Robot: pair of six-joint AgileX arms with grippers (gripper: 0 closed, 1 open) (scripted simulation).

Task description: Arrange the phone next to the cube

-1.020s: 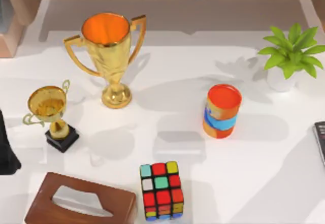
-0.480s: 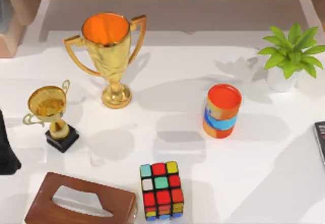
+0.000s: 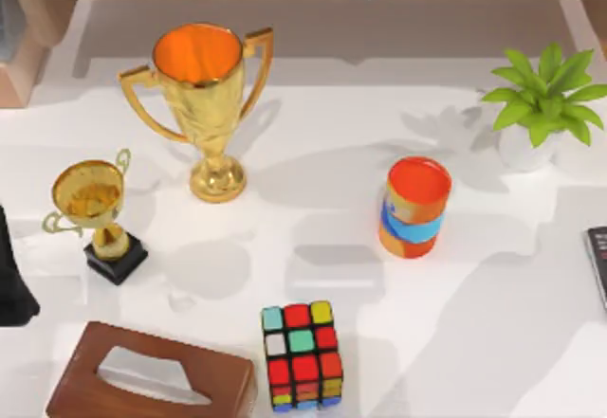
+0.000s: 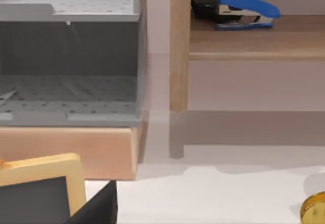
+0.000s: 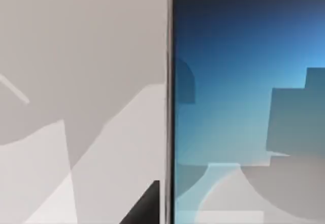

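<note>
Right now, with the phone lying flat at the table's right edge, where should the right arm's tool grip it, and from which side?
Probably across the two long edges, coming straight down from above. The phone lies flat, screen up, on the white table at its right edge, so its thin sides are the graspable faces. Its short width suits the tool's two fingers. The cube sits far left of it, out of the way.

I see two gold trophies (image 3: 201, 105) (image 3: 95, 211), an orange can (image 3: 414, 208), a potted plant (image 3: 541, 105) and a brown tissue box (image 3: 152, 380) on the white surface (image 3: 322, 153).
</note>
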